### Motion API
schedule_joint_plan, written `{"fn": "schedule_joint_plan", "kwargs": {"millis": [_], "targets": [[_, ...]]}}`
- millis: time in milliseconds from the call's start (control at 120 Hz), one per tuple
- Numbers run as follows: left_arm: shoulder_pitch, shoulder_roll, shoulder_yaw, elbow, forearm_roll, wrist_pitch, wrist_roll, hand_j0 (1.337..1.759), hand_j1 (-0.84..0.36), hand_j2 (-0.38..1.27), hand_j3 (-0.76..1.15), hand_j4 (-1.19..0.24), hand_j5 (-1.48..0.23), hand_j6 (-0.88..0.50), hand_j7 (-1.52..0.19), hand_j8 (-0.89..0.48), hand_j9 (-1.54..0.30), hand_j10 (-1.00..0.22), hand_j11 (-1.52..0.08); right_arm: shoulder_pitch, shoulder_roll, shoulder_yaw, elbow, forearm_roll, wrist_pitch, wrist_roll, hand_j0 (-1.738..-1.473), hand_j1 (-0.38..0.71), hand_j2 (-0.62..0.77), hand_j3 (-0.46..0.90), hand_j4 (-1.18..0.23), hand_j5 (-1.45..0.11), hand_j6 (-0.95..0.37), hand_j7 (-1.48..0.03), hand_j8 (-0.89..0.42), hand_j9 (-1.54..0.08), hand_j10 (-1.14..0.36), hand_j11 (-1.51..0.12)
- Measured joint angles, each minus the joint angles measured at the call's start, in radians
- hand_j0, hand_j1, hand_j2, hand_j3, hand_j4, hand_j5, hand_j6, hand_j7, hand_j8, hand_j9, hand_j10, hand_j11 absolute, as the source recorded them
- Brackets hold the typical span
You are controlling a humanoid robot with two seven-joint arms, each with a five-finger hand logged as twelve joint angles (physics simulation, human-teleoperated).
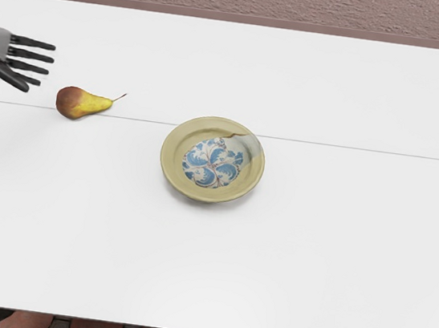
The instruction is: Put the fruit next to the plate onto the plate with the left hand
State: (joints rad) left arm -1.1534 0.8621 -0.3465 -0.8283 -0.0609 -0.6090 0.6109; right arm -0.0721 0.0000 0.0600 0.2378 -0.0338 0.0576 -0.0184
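A yellow and red pear lies on its side on the white table, stem pointing right, to the left of the plate. The plate is beige-rimmed with a blue floral centre and holds nothing. My left hand comes in from the left edge, above and left of the pear, apart from it. Its dark fingers are spread straight and hold nothing. The right arm does not show.
The white table fills most of the view, with its front edge near the bottom and a brownish wall along the top. A thin seam runs across the table at the pear's height.
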Motion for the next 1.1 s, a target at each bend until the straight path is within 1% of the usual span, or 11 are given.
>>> {"fn": "schedule_joint_plan", "kwargs": {"millis": [225, 317, 358, 458, 542, 625, 667, 733, 842, 958, 1100], "targets": [[0.009, -0.025, 0.003, 0.001, 0.017, -0.002, 0.0, 1.658, 0.32, 0.0, 0.0, -0.02, -0.03, -0.02, -0.03, -0.02, -0.03, -0.02, -0.03, 0.0, 0.0, 0.0, 0.0, 0.0, 0.001, 0.0, -1.658, -0.33, 0.0, 0.0, -0.01, -0.02, -0.01, -0.02, -0.01, -0.02, -0.01, -0.02], [-0.003, -0.1, 0.005, 0.0, 0.141, -0.003, 0.0, 1.658, 0.32, 0.0, 0.0, -0.02, -0.03, -0.02, -0.03, -0.02, -0.03, -0.02, -0.03, 0.0, 0.0, 0.0, 0.0, 0.0, 0.001, 0.0, -1.658, -0.33, 0.0, 0.0, -0.01, -0.02, -0.01, -0.02, -0.01, -0.02, -0.01, -0.02], [-0.013, -0.11, 0.005, -0.001, 0.202, -0.002, 0.0, 1.658, 0.32, 0.0, 0.0, -0.02, -0.03, -0.02, -0.03, -0.02, -0.03, -0.02, -0.03, 0.0, 0.0, 0.0, 0.0, 0.0, 0.001, 0.0, -1.658, -0.33, 0.0, 0.0, -0.01, -0.02, -0.01, -0.02, -0.01, -0.02, -0.01, -0.02], [-0.067, -0.158, 0.006, -0.002, 0.331, 0.003, 0.0, 1.658, 0.32, 0.0, 0.0, -0.02, -0.03, -0.02, -0.03, -0.02, -0.03, -0.02, -0.03, 0.0, 0.0, 0.0, 0.0, 0.0, 0.002, 0.0, -1.658, -0.33, 0.0, 0.0, -0.01, -0.02, -0.01, -0.02, -0.01, -0.02, -0.01, -0.02], [-0.083, -0.202, 0.006, -0.003, 0.427, 0.073, 0.0, 1.658, 0.32, 0.0, 0.0, -0.02, -0.03, -0.02, -0.03, -0.02, -0.03, -0.02, -0.03, 0.0, 0.0, 0.0, 0.0, 0.0, 0.002, 0.0, -1.658, -0.33, 0.0, 0.0, -0.01, -0.02, -0.01, -0.02, -0.01, -0.02, -0.01, -0.02], [-0.094, -0.257, 0.017, -0.004, 0.515, 0.195, 0.0, 1.658, 0.32, 0.0, 0.0, -0.02, -0.03, -0.02, -0.03, -0.02, -0.03, -0.02, -0.03, 0.0, 0.0, 0.0, 0.0, 0.0, 0.002, 0.0, -1.658, -0.33, 0.0, 0.0, -0.01, -0.02, -0.01, -0.02, -0.01, -0.02, -0.01, -0.02], [-0.126, -0.291, 0.054, -0.004, 0.55, 0.283, 0.0, 1.658, 0.32, 0.0, 0.0, -0.02, -0.03, -0.02, -0.03, -0.02, -0.03, -0.02, -0.03, 0.0, 0.0, 0.0, 0.0, 0.0, 0.002, 0.0, -1.658, -0.33, 0.0, 0.0, -0.01, -0.02, -0.01, -0.02, -0.01, -0.02, -0.01, -0.02], [-0.191, -0.353, 0.161, -0.004, 0.583, 0.445, 0.0, 1.658, 0.32, 0.0, 0.0, -0.02, -0.03, -0.02, -0.03, -0.02, -0.03, -0.02, -0.03, 0.0, 0.0, 0.0, 0.0, 0.0, 0.002, 0.0, -1.658, -0.33, 0.0, 0.0, -0.01, -0.02, -0.01, -0.02, -0.01, -0.02, -0.01, -0.02], [-0.202, -0.418, 0.309, -0.002, 0.607, 0.637, 0.0, 1.658, 0.32, 0.0, 0.0, -0.02, -0.03, -0.02, -0.03, -0.02, -0.03, -0.02, -0.03, 0.0, 0.0, 0.0, 0.0, 0.0, 0.002, 0.0, -1.658, -0.33, 0.0, 0.0, -0.01, -0.02, -0.01, -0.02, -0.01, -0.02, -0.01, -0.02], [-0.206, -0.478, 0.424, -0.002, 0.616, 0.718, 0.0, 1.658, 0.32, 0.01, 0.0, -0.02, -0.03, -0.02, -0.03, -0.02, -0.03, -0.02, -0.03, 0.0, 0.0, 0.0, 0.0, 0.0, 0.002, 0.0, -1.658, -0.33, 0.0, 0.0, -0.01, -0.02, -0.01, -0.02, -0.01, -0.02, -0.01, -0.02], [-0.255, -0.566, 0.572, 0.0, 0.627, 0.742, 0.0, 1.658, 0.32, 0.01, 0.0, -0.02, -0.03, -0.02, -0.03, -0.02, -0.03, -0.02, -0.03, 0.0, 0.0, 0.0, 0.0, 0.0, 0.002, 0.0, -1.658, -0.33, 0.0, 0.0, -0.01, -0.02, -0.01, -0.02, -0.01, -0.02, -0.01, -0.02]]}}
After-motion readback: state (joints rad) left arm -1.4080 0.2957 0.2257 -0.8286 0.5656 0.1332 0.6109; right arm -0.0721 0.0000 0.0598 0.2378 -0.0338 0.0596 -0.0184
